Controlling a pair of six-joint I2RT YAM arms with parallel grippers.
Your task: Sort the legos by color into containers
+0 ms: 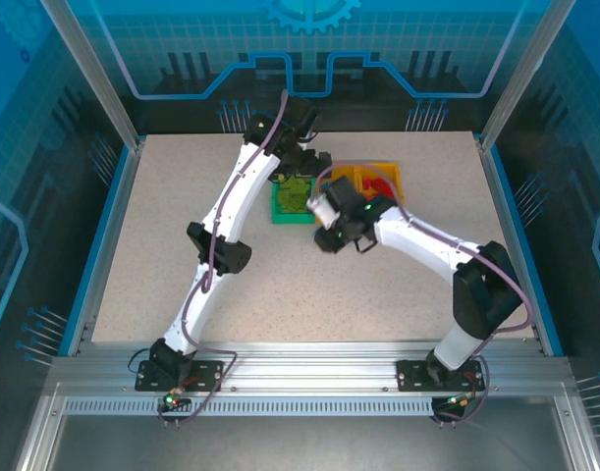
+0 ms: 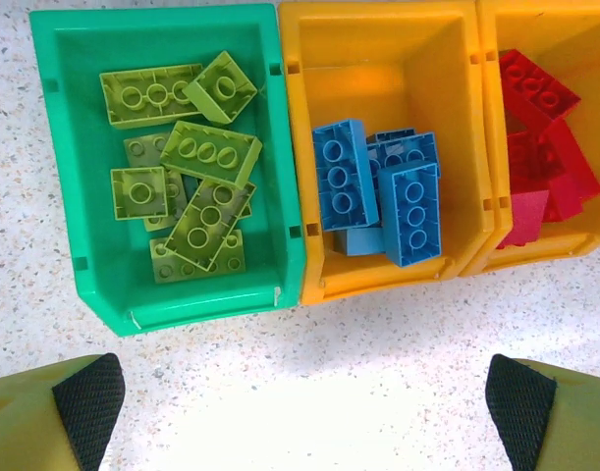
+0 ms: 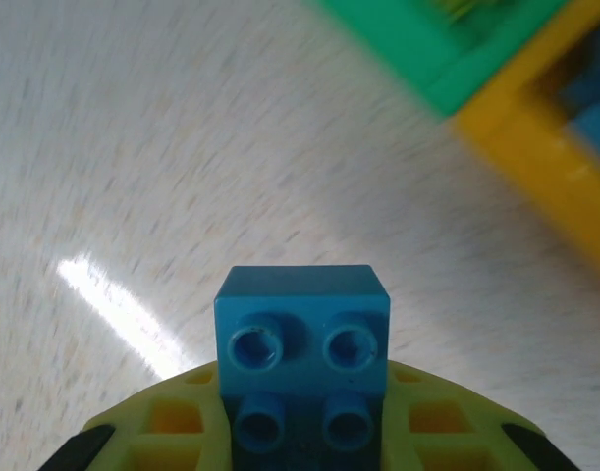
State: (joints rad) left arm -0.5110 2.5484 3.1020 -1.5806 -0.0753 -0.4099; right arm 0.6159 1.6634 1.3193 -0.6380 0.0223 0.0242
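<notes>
Now the blue lego (image 3: 302,339), clamped in the right jaws above the desk (image 3: 133,147) near the green bin (image 3: 408,39), should go level over the middle yellow bin (image 2: 378,69) holding blue bricks (image 2: 344,177) before release, keeping clear of the left jaws hanging wide apart there.

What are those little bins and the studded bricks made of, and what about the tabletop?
Green bin and orange-yellow bins: likely moulded plastic, smooth walls with a soft sheen. Lime bricks and blue brick: hard plastic, crisp studs, even colour. Tabletop: speckled, stone-look, perhaps laminate; glossy glare.
</notes>
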